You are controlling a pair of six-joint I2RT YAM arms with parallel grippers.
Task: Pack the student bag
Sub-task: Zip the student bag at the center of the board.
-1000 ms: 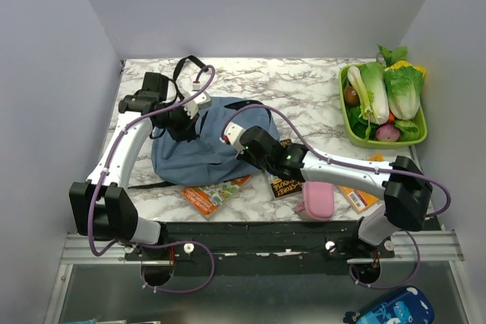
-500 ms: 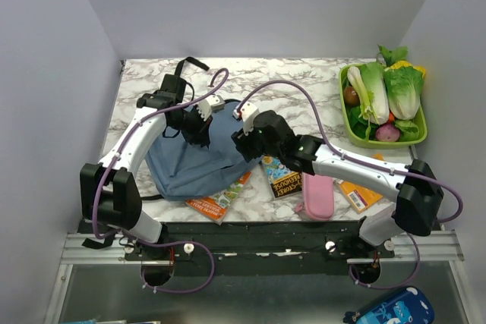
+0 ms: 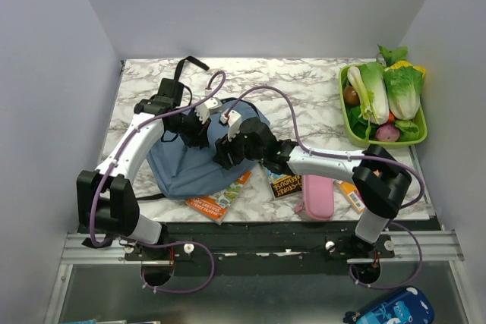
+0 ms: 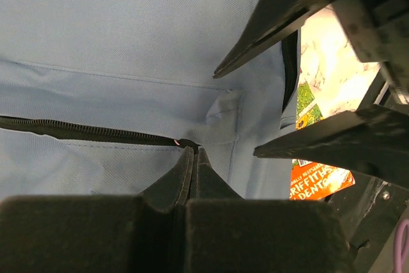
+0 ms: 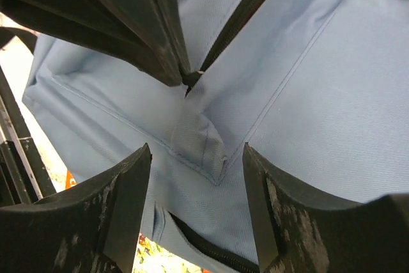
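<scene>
The student bag [image 3: 178, 168], dusty blue, lies flat at the left middle of the table, its black straps trailing to the far edge. My left gripper [image 3: 199, 134] is shut at the end of the bag's black zipper [image 4: 77, 131], pinching the zipper pull [image 4: 186, 142]. My right gripper [image 3: 225, 152] stands open right beside it. Its two fingers [image 5: 121, 190] straddle a small fabric tab [image 5: 204, 145] at the seam corner without closing on it. In the left wrist view the right gripper [image 4: 235, 114] reaches in from the right over the blue fabric [image 4: 128, 30].
An orange book [image 3: 216, 199] pokes out from under the bag's near edge. A dark book [image 3: 285, 184], a pink pencil case [image 3: 317, 200] and another orange book [image 3: 351, 195] lie to the right. A green tray [image 3: 383, 143] of vegetables sits far right. A blue pouch [image 3: 391, 309] lies below the table.
My right gripper has opened and swung left onto the bag, next to the left gripper. The left gripper stayed shut and shifted right; the bag moved slightly left and toward the near edge.
</scene>
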